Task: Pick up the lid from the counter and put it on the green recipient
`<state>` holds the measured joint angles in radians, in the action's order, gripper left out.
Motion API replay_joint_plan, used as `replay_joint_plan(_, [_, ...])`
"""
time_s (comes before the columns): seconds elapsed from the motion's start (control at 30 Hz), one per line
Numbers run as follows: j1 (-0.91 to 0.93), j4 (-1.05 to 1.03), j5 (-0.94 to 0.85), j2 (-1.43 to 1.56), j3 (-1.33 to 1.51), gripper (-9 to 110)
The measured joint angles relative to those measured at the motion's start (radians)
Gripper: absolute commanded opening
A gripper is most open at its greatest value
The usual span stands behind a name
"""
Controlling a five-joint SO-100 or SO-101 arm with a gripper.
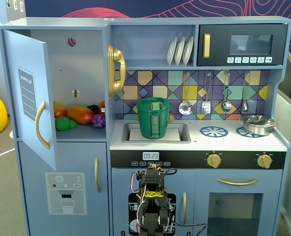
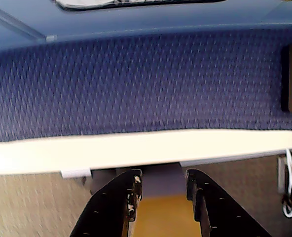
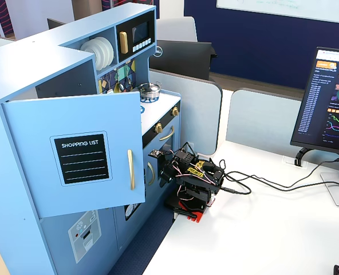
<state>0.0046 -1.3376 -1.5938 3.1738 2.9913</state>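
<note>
Green recipient (image 1: pixel 156 118) upright in the sink (image 1: pixel 182 132), lid (image 1: pixel 155 104) flat on its mouth w/ handle up.

Pot's long axis is vertical, ribbed strap faces the camera in a fixed view. It's at the left end of the toy kitchen counter (image 1: pixel 199 142); silver pot (image 1: pixel 257 124) sits at the far right corner, well apart. Fridge door (image 1: pixel 30 105) hangs open w/ plastic fruit (image 1: pixel 80 114) on the shelf. Arm (image 3: pixel 193 182) is folded low in front of the kitchen, on the white desk (image 3: pixel 261 229). Gripper (image 2: pixel 162 190) in wrist view: fingers spread, nothing btw them.
</note>
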Motion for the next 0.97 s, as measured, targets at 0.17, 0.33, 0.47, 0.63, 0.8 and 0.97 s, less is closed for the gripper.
replay_joint_plan(0.17, [-0.021, -0.021, -0.009, 0.003, -0.003, 3])
replay_joint_plan(0.33, [-0.015, -0.021, 0.046, 0.005, -0.015, 3])
replay_joint_plan(0.47, [-0.018, -0.021, 0.048, 0.005, -0.015, 4])
replay_joint_plan(0.63, [-0.018, -0.021, 0.048, 0.005, -0.015, 4])
replay_joint_plan(0.8, [-0.018, -0.021, 0.048, 0.005, -0.015, 4])
replay_joint_plan(0.97, [-0.018, -0.021, 0.048, 0.005, -0.014, 4])
